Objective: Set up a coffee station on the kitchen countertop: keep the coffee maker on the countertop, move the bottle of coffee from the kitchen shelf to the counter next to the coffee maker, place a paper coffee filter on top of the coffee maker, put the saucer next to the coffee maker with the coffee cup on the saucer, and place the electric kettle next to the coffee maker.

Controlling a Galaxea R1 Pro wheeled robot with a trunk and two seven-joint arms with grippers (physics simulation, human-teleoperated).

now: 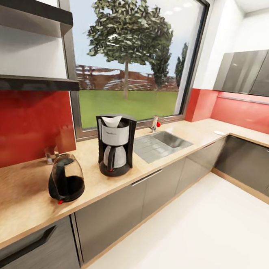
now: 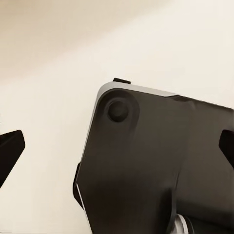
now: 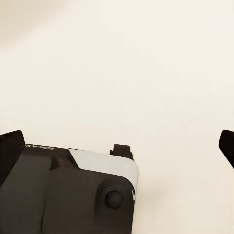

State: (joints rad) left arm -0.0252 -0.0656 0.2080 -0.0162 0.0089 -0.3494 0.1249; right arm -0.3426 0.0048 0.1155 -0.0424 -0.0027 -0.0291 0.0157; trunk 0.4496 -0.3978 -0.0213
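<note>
I see the coffee maker (image 1: 113, 145) on the countertop (image 1: 14, 197), paper filter (image 1: 111, 120) on top, electric kettle (image 1: 66, 179) beside it, sink (image 1: 162, 143) nearby, both grippers' fingers spread wide over pale floor (image 3: 146, 73), holding nothing

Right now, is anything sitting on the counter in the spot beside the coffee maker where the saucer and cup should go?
On the sink side, nothing visible sits on the countertop between the coffee maker and the sink. On the other side stands the electric kettle, with a small glass behind it by the wall.
</note>
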